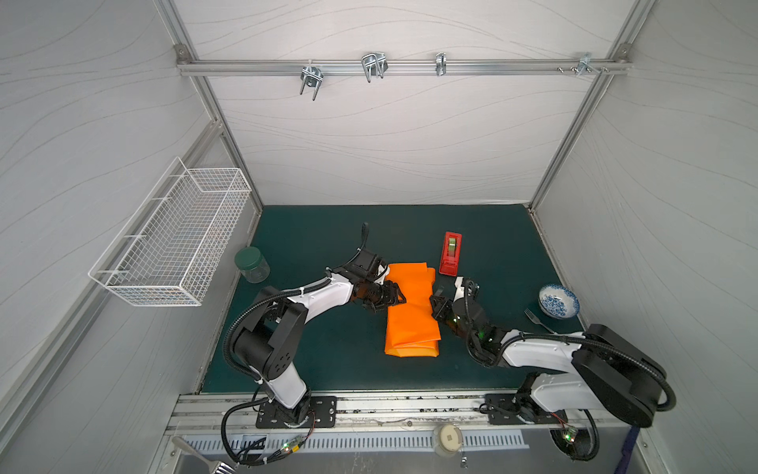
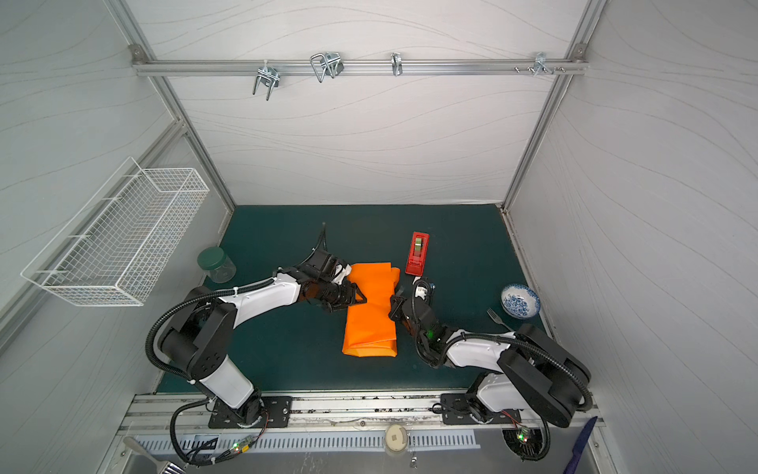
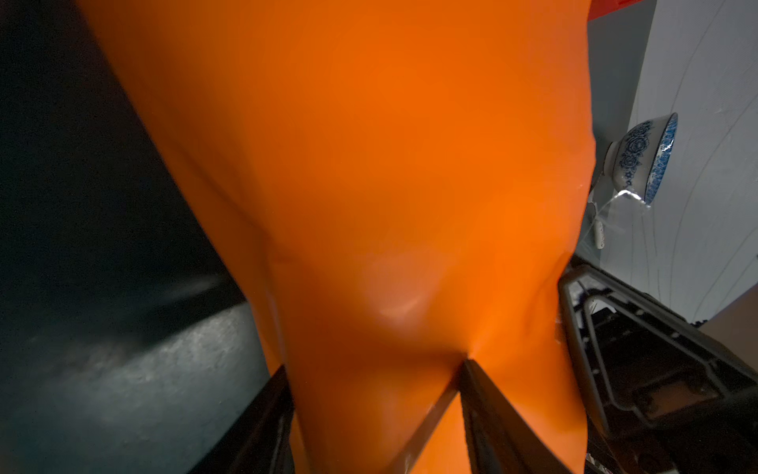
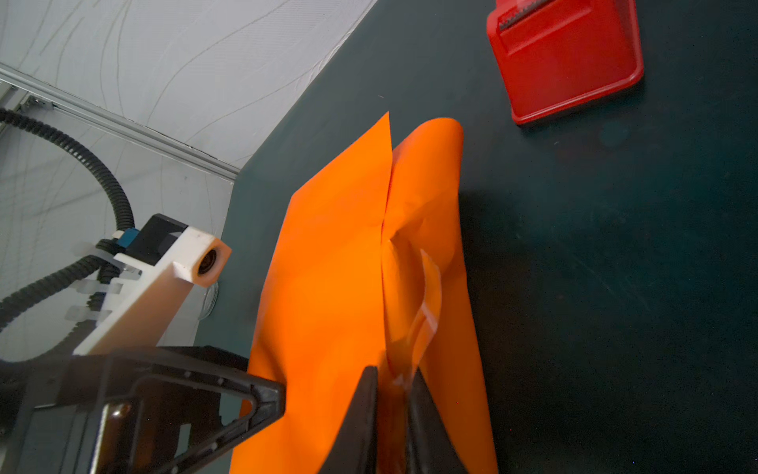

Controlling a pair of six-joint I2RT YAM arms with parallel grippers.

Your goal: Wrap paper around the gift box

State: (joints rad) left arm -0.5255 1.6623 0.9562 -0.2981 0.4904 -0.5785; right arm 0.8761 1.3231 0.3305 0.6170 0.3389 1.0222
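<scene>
The floor of my cell is a dark green mat (image 1: 328, 230), closed in by pale grey panels on aluminium framing, with a white wire basket (image 1: 172, 238) hung on the wall to my left. On the mat stand a green-lidded jar (image 1: 252, 264) at the left edge, a red tape dispenser (image 1: 450, 253) just beyond the far right corner of the paper (image 1: 410, 324), and a blue-patterned bowl (image 1: 558, 301) with a fork (image 1: 537, 320) beside it at the right edge. The orange paper lies mid-mat as a long folded bundle between my two arms. My left arm reaches in low from the left and my left gripper (image 3: 375, 365) grasps the bundle, a finger pressed on each side of it. My right arm bends in from the right, and my right gripper (image 4: 391, 371) sits at the paper's right edge, jaws only a slit apart around a raised ridge of paper and a clear tape strip (image 4: 428, 299). I cannot tell whether they pinch. The gift box is nowhere visible; the paper covers whatever lies inside.
</scene>
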